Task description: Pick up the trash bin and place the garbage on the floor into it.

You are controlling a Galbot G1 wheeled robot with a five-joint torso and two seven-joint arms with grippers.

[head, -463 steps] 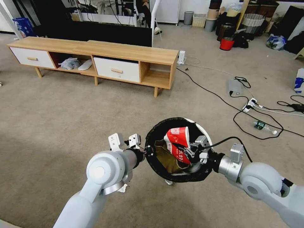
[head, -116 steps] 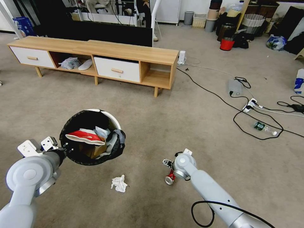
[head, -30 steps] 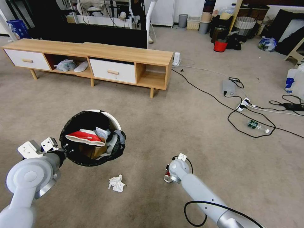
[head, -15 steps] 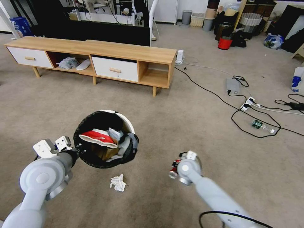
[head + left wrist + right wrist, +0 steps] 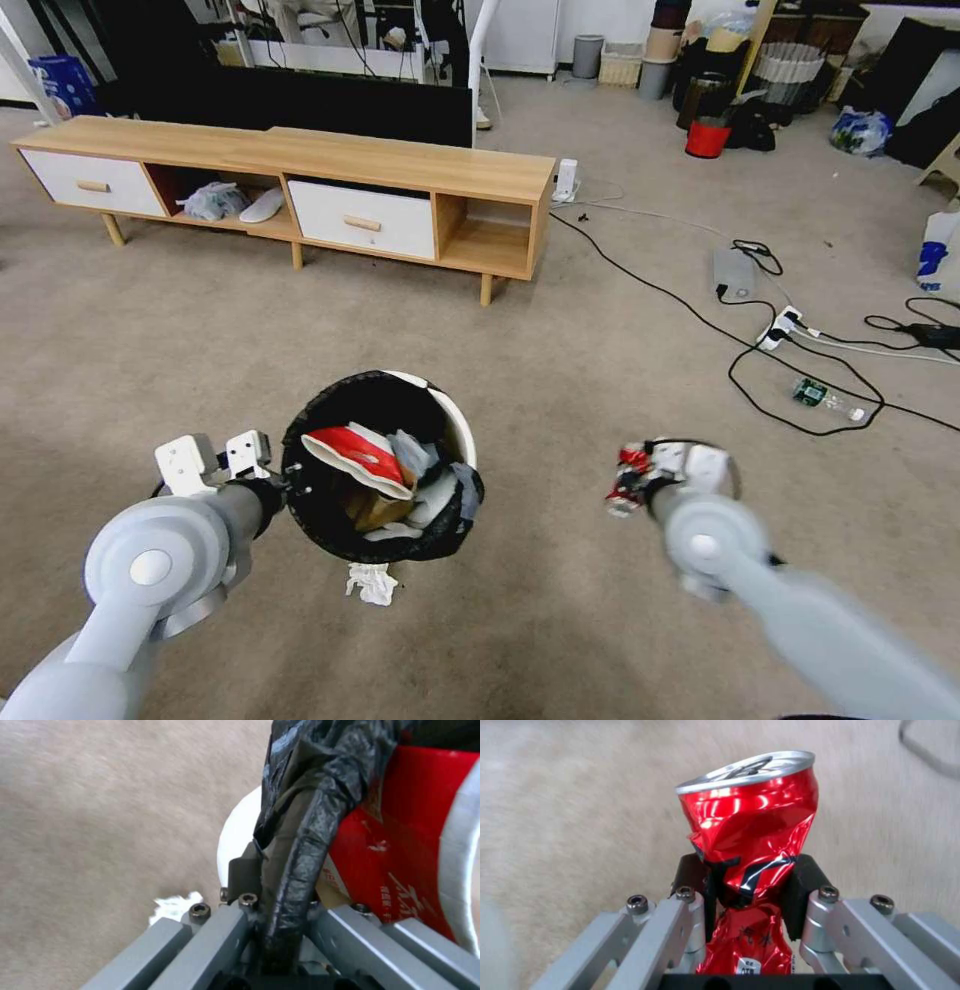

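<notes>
Trash bin (image 5: 455, 425) held above carpet (image 5: 560, 350) by left gripper (image 5: 280, 896) clenched on its rim; crushed can (image 5: 747, 843) clamped in right gripper (image 5: 750, 885) (open floor between), tissue (image 5: 372, 583) beneath bin.

Our bin and our litter
We hold the black-lined white trash bin (image 5: 375, 465) aloft, part-filled; our crushed red can (image 5: 747, 843) hangs gripped; a white tissue (image 5: 371, 584) lies underneath.

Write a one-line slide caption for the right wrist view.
Right tool shut on a crushed red can, held above the beige carpet.
</notes>
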